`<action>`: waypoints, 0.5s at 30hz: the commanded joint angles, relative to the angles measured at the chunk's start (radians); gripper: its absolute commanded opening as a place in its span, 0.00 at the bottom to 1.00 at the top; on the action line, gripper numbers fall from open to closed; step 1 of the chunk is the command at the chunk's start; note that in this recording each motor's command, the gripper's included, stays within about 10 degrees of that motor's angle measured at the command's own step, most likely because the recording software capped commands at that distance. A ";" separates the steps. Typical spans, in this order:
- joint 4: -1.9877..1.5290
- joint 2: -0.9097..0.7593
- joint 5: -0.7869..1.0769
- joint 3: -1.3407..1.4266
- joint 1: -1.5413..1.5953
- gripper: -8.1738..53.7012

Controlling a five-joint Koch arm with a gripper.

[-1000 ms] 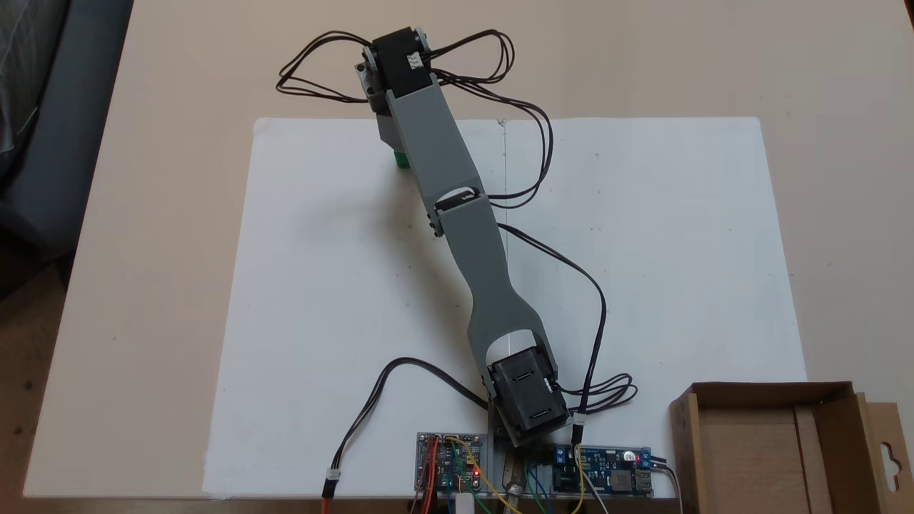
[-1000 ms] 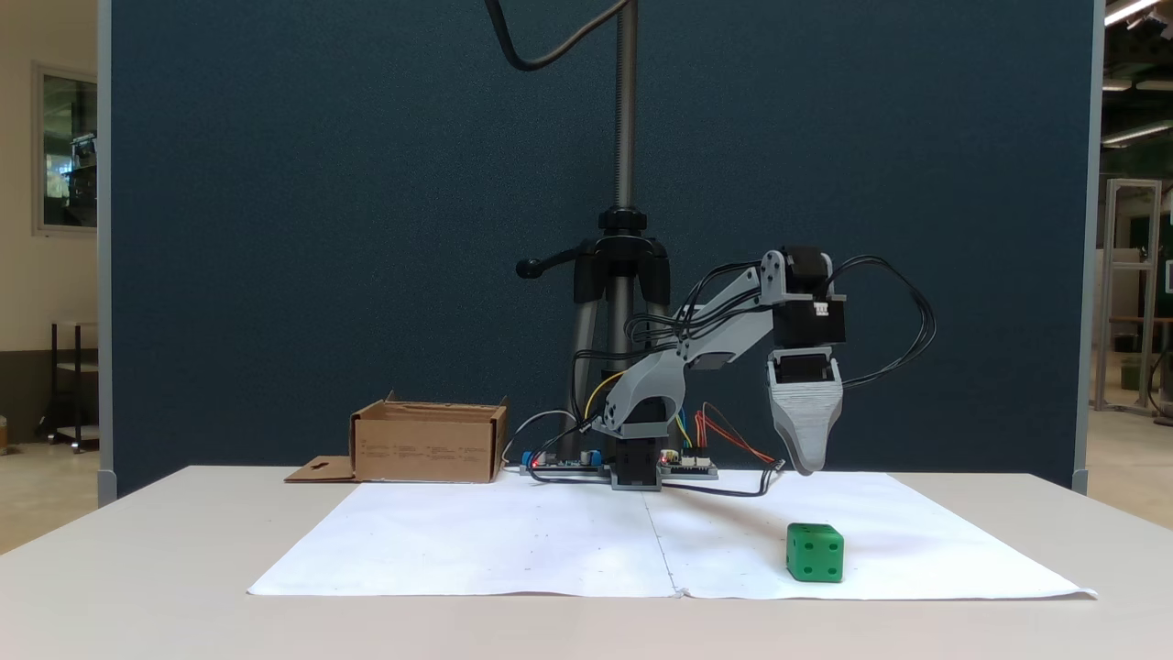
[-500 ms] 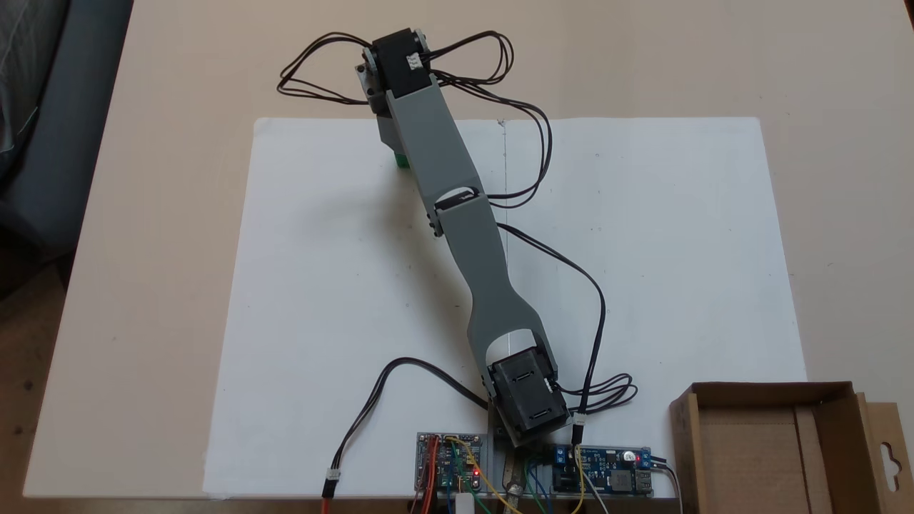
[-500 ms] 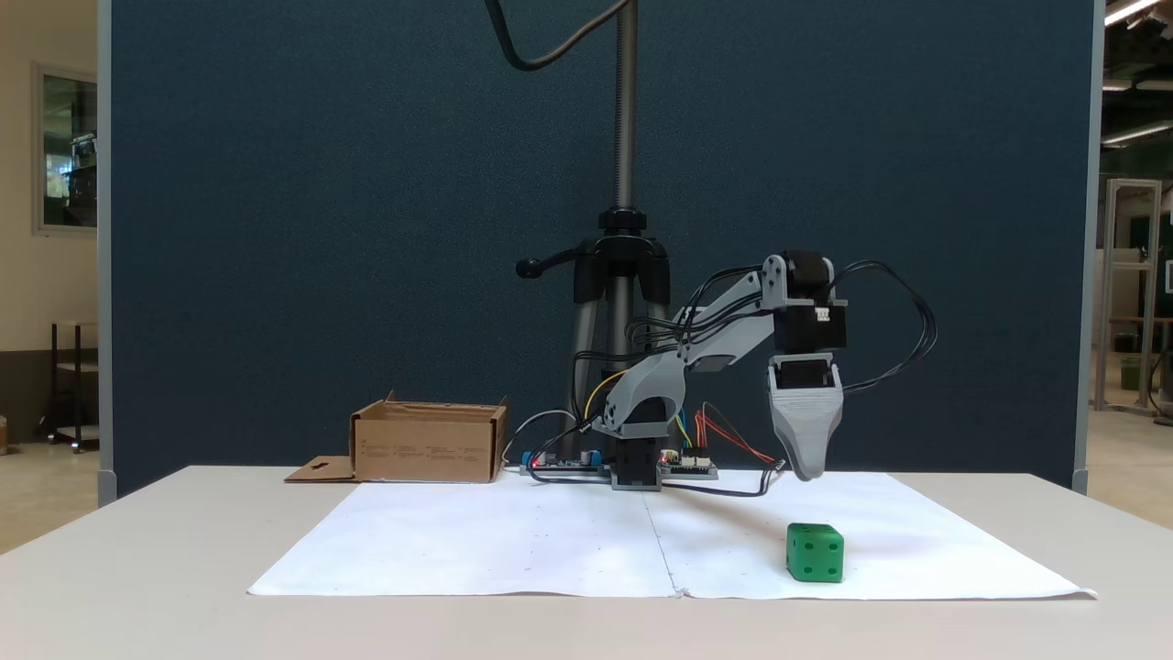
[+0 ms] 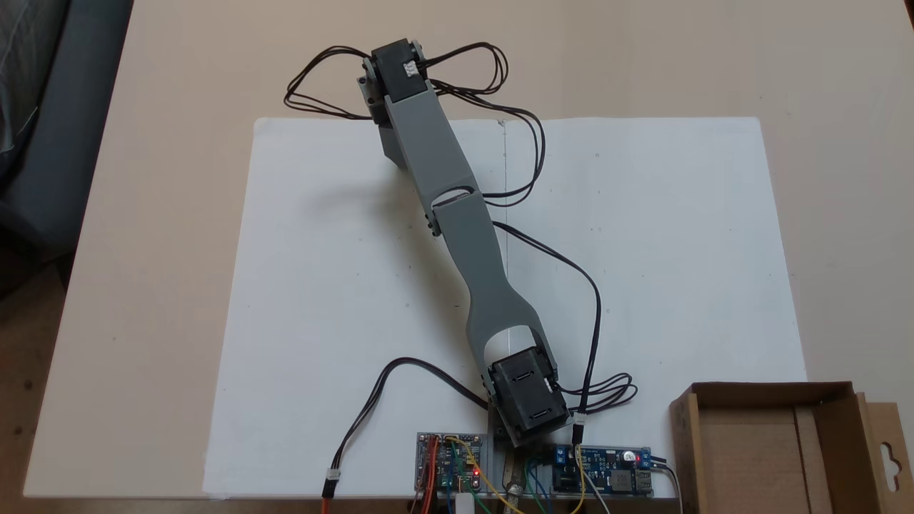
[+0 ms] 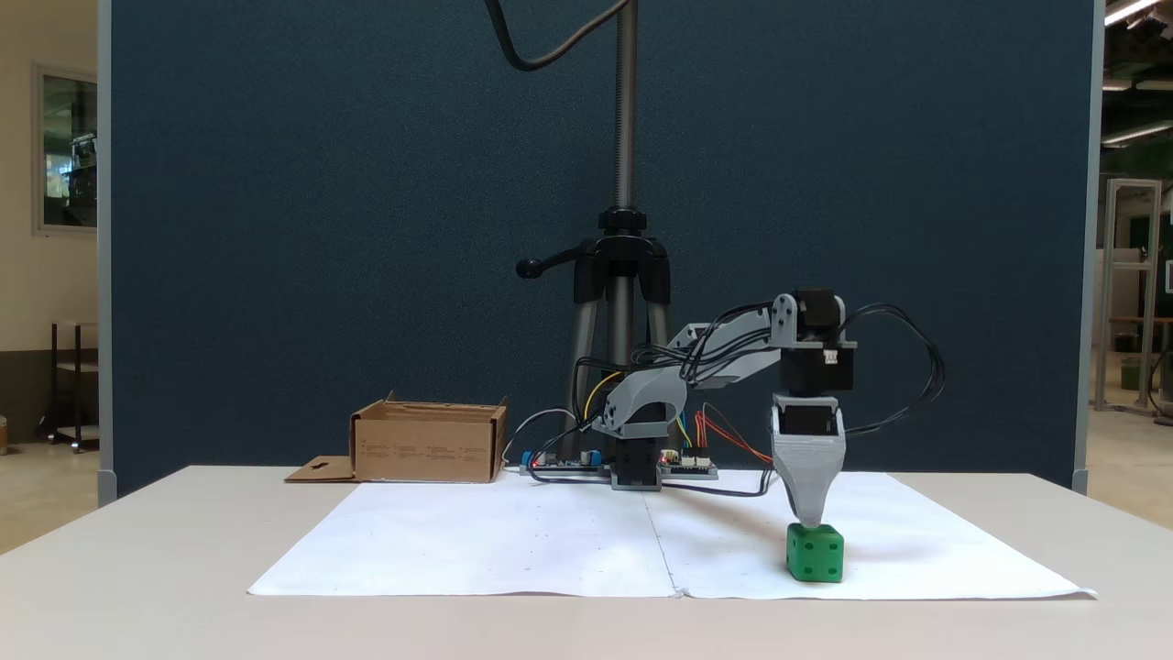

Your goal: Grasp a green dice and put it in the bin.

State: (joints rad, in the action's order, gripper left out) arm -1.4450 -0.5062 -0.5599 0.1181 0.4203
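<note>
The green dice [image 6: 815, 553] is sitting on the white paper sheet [image 6: 513, 541] in the fixed view taken from table level, toward the right of the sheet and well apart from the bin [image 6: 429, 445], which is standing at the far left on the table [image 6: 137, 568]. The gripper [image 6: 806, 521] is pointing down at a slant, its tip reaching the top edge of the dice; whether it is touching cannot be told. The two jaws are lying one behind the other for this camera, so only a single grey wedge is showing and how far the claw is parted cannot be told. A tripod [image 6: 623, 275] is standing behind the arm's base, its top cut off by the frame.

In the fixed view looking down, the grey arm [image 5: 457, 235] is stretching from the base at the bottom toward the upper left, and its wrist is covering the spot beneath it. The bin [image 5: 778, 450] is lying at the lower right corner, its near wall and its slotted flap [image 5: 887, 457] cut off by the frame's edge. Circuit boards [image 5: 450, 471] at the bottom edge are inside the frame.
</note>
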 commanded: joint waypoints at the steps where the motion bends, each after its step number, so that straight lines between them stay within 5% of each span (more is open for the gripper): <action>1: -0.175 -0.023 -0.078 -0.046 0.025 0.84; 15: -0.175 0.028 -0.078 -0.029 0.038 0.83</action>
State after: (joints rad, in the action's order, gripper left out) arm -1.4450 -0.4495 -0.5599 0.1181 0.4418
